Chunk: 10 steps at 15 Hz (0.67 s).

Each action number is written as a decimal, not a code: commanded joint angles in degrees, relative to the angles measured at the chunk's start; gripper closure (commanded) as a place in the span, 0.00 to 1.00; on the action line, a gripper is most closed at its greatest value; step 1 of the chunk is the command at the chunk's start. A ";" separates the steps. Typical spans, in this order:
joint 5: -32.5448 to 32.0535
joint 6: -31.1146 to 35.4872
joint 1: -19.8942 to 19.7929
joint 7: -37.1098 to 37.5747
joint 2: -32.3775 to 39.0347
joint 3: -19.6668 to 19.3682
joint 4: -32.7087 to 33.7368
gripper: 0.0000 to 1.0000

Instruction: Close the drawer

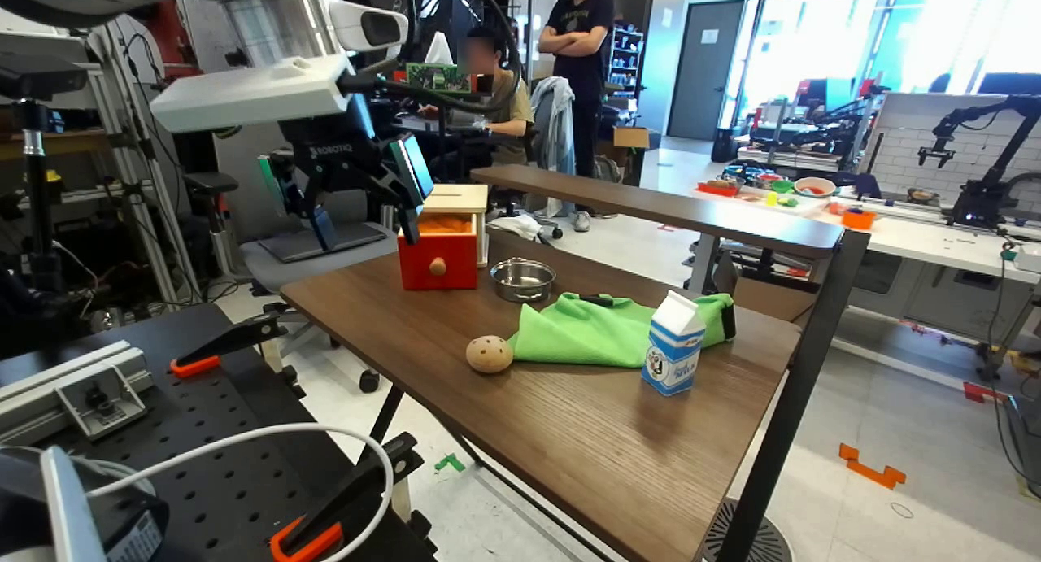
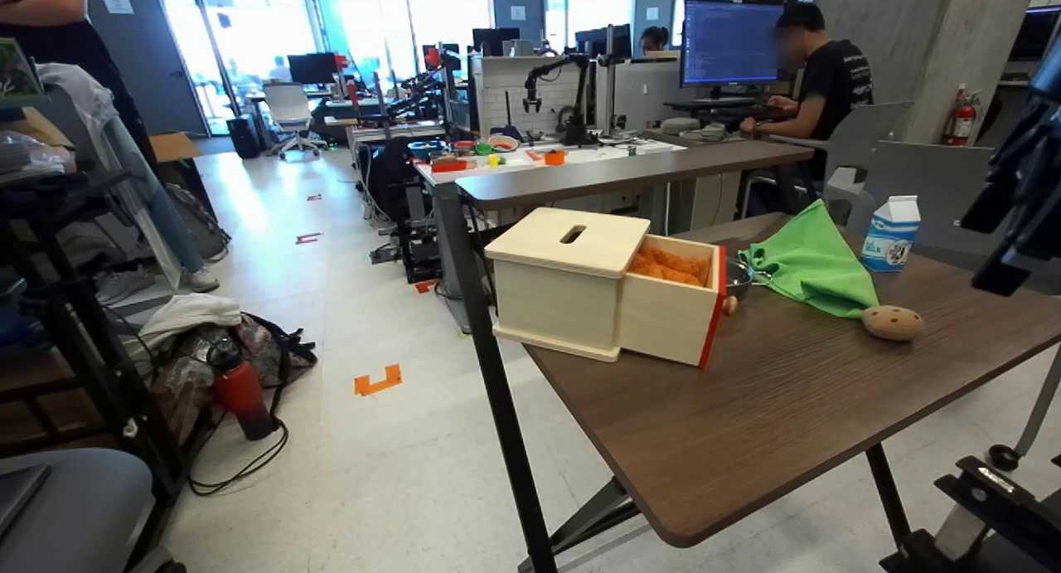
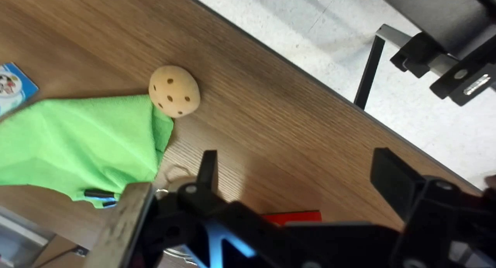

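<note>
The drawer (image 1: 423, 263) has a red front with a round wooden knob (image 1: 437, 266). It is pulled partly out of a light wooden box (image 2: 555, 299) with a slotted tan top. An orange fluffy thing (image 2: 670, 266) lies inside the drawer, seen in both exterior views. In the wrist view only a strip of the red front (image 3: 296, 216) shows; the gripper body hides the rest. My gripper (image 1: 368, 233) is open and empty, above the table and in front of the drawer, apart from it. Its two spread fingers also show in the wrist view (image 3: 296, 159).
A metal bowl (image 1: 523, 279) stands beside the drawer. A green cloth (image 1: 594, 330), a blue and white milk carton (image 1: 673, 346) and a tan spotted potato-like toy (image 1: 490, 355) lie or stand farther along the table (image 1: 569, 432). A raised shelf (image 1: 651, 204) runs along the table's far side.
</note>
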 commanded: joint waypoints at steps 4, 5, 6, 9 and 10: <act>3.57 9.59 -0.06 -7.37 6.41 0.14 -0.11 0.00; 3.64 10.32 -0.23 -7.48 7.51 0.26 -0.03 0.00; 3.61 10.79 -0.31 -7.43 8.09 0.32 0.02 0.00; 3.64 10.86 -0.33 -7.41 8.29 0.33 0.21 0.00; 3.65 10.87 -0.33 -7.41 8.29 0.33 0.25 0.00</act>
